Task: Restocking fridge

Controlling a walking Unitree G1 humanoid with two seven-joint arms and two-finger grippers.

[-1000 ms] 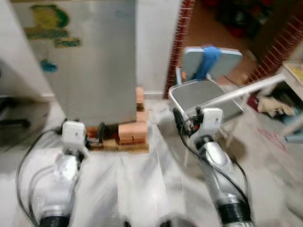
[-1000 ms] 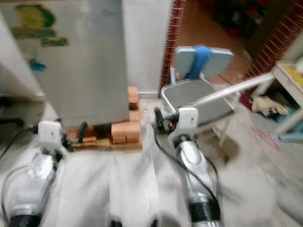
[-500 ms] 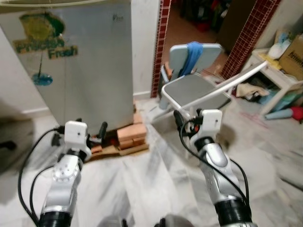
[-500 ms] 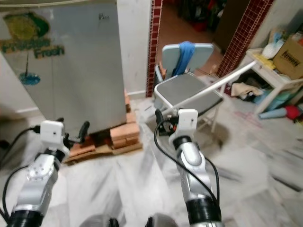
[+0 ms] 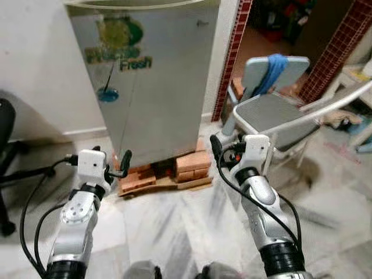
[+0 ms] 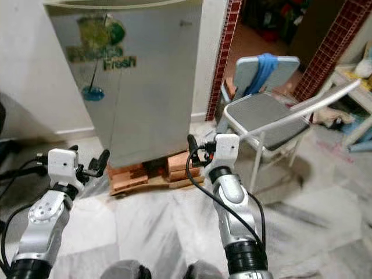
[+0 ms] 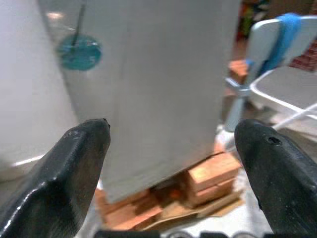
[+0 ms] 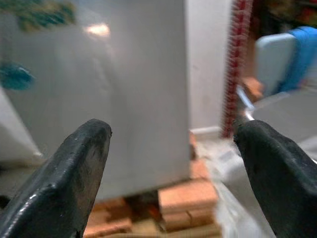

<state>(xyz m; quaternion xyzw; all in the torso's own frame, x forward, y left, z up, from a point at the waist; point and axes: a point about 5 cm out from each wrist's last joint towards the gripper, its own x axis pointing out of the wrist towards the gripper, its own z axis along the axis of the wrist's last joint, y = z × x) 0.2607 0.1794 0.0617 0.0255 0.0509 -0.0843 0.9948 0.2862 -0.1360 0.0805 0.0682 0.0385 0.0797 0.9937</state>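
Ahead: tall silver fridge (image 5: 154, 81) with green sticker, door shut, standing on red bricks (image 5: 192, 165). Left gripper (image 7: 171, 163) and right gripper (image 8: 173, 163) both spread wide, empty, raised before fridge base.

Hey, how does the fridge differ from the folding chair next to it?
The fridge is a tall silver box with a green sticker on its door; the folding chair is low, with a thin white frame and a grey seat. The fridge stands raised on bricks and a board; the chair's legs rest straight on the floor. A blue cloth hangs over the back of another chair behind the folding one; nothing drapes the fridge. Both stand upright near the wall.
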